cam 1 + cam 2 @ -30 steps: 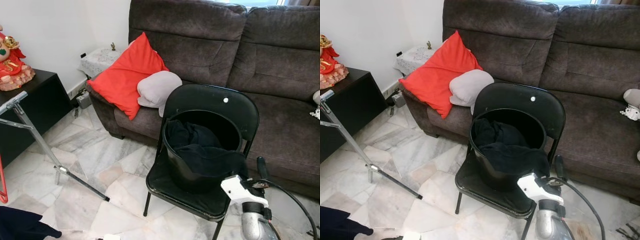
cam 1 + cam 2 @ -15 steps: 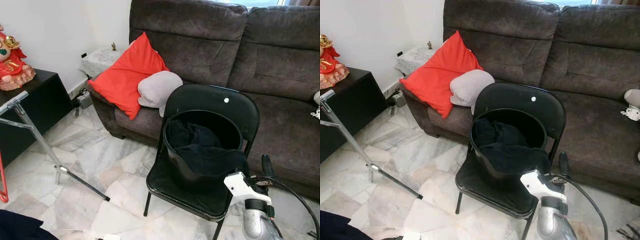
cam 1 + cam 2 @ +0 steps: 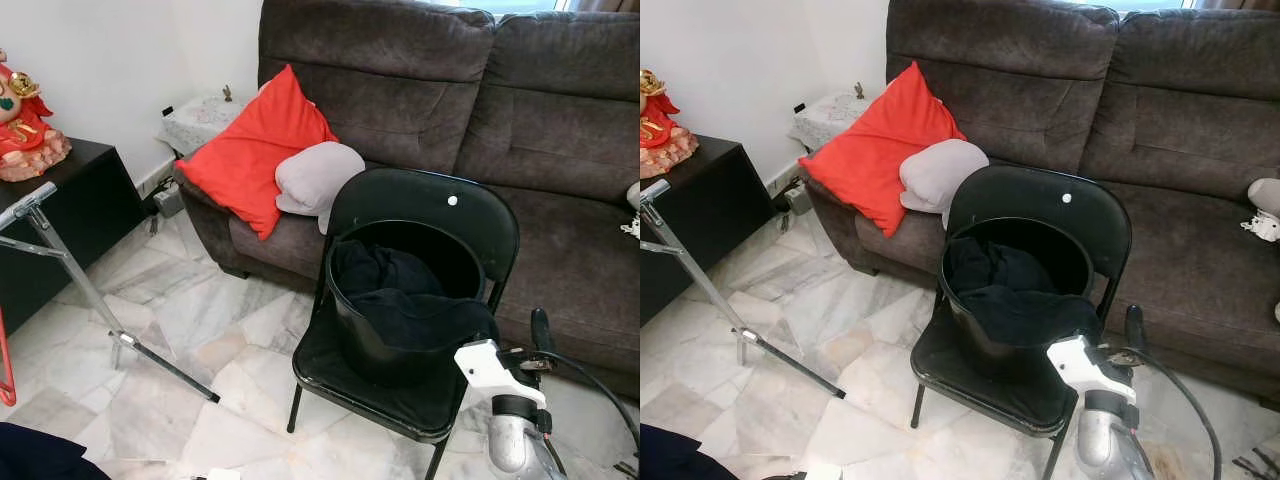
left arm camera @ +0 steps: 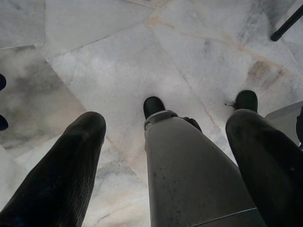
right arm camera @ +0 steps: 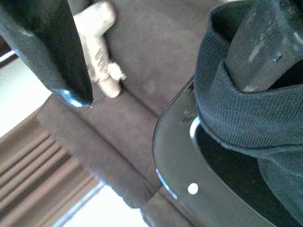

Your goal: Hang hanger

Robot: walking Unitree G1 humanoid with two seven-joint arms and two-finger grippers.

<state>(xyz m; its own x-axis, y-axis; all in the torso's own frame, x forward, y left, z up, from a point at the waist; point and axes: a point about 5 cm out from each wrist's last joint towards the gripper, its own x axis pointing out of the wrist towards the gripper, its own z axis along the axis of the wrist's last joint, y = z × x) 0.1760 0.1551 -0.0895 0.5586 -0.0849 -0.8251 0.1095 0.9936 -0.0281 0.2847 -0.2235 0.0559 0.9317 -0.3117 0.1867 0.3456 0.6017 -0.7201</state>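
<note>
A black bucket [image 3: 405, 300] full of dark clothing [image 3: 420, 300] stands on a black folding chair [image 3: 440, 215]. My right gripper [image 3: 515, 335] is at the bucket's near right rim and is open. One finger [image 5: 57, 52] stands free beside the chair. The other finger [image 5: 265, 38] presses into a fold of the dark clothing [image 5: 236, 118] draped over the rim. A red hanger [image 3: 5, 365] shows at the far left edge, by a metal rack [image 3: 65, 265]. My left gripper [image 4: 165, 120] hangs open above the marble floor.
A brown sofa [image 3: 450, 90] with a red cushion [image 3: 255, 150] and a grey pillow [image 3: 315, 175] stands behind the chair. A black cabinet [image 3: 70, 210] with a red figurine [image 3: 22, 120] is at the left. Dark cloth [image 3: 35, 458] lies at the bottom left.
My right arm has shifted a little to the right along the bucket's rim. The dark cloth at the bottom left has drawn back toward the corner.
</note>
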